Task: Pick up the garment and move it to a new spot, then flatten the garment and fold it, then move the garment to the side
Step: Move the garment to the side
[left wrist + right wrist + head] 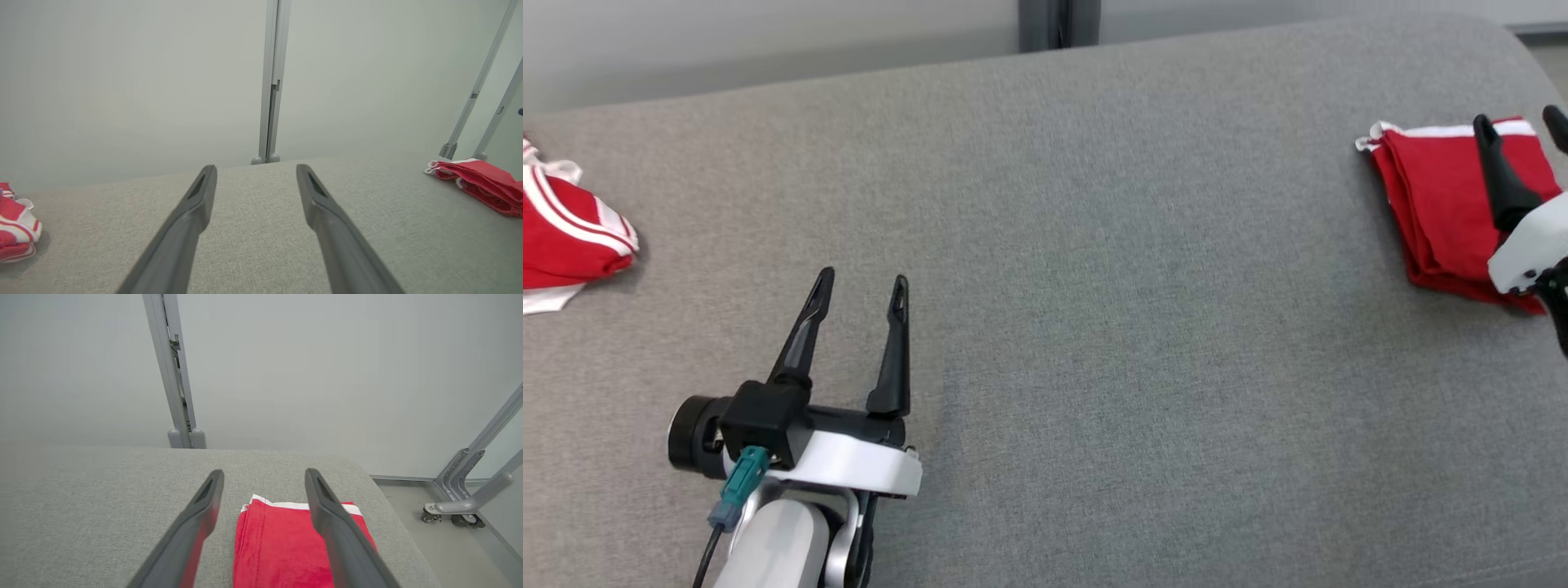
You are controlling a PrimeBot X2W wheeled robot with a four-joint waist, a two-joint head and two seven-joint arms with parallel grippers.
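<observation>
- A folded red garment point(1437, 212) with a white edge lies at the grey tabletop's point(1094, 286) right end.
- The right end effector point(1519, 120) is there too, fingers spread apart.
- The left end effector point(862, 279), fingers spread, sits over the tabletop's near left.
- A rumpled striped cloth point(564, 237) lies at its left edge.

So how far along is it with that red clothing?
Nearly done, it seems. Done: the red garment lies folded near the right end of the grey cushion. In hand: nothing; the right gripper hangs open over it and the left gripper is open above bare fabric. Left: perhaps only drawing the arm away. A second, crumpled red garment sits at the far left.
</observation>
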